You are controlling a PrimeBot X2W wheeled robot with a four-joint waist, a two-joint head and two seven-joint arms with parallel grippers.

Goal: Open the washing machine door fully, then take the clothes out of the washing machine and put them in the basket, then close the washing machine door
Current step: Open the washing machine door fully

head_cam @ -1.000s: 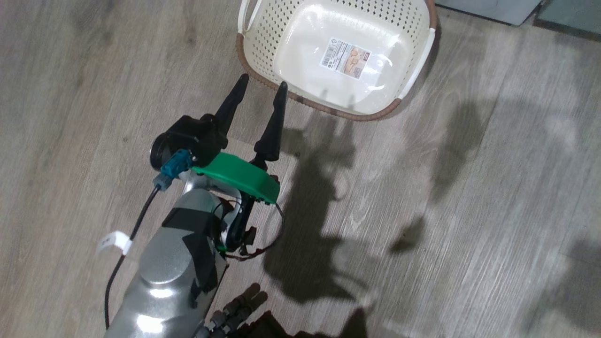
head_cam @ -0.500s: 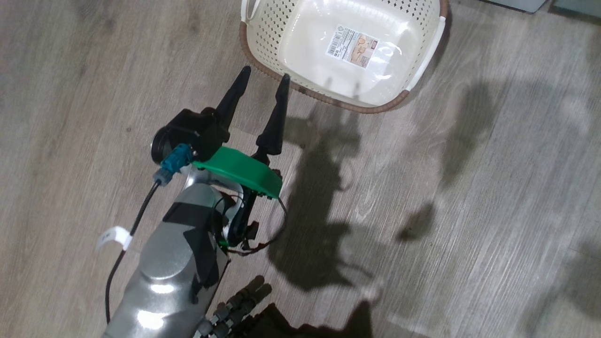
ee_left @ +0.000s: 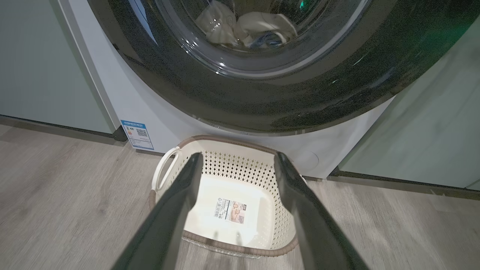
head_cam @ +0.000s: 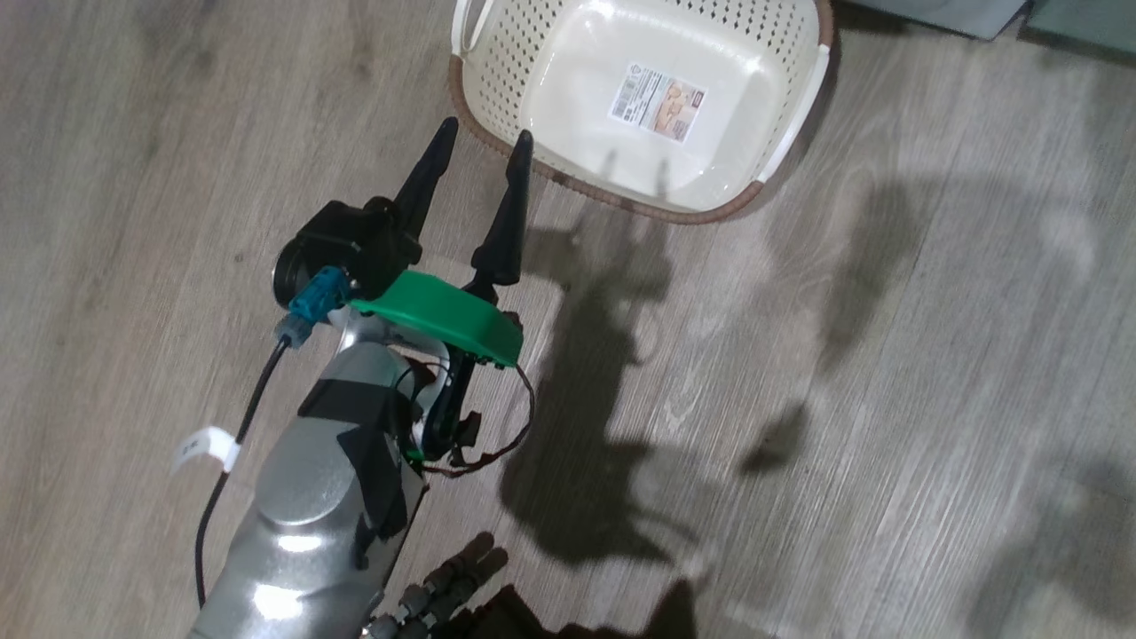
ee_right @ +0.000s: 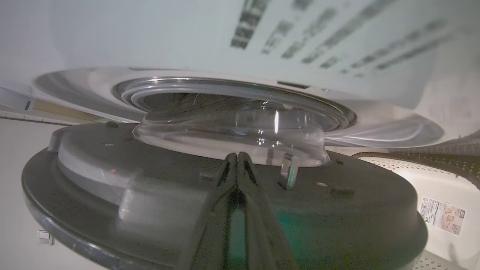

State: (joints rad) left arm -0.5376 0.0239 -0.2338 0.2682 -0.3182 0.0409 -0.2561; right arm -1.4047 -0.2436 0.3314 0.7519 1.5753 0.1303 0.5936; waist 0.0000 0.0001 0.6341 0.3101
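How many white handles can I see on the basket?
2. The left handle loops up at the left end of the basket in the head view. The right handle runs along its right end. No further handle seems hidden.

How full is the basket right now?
Empty. The basket shows only its bare cream floor and a label sticker; the clothes are behind the washing machine door glass.

Behind the basket (ee_left: 240, 170), the washing machine (ee_left: 176, 123); above the basket, the door (ee_left: 262, 101); higher, seemingly in the drum, clothes (ee_left: 258, 28).
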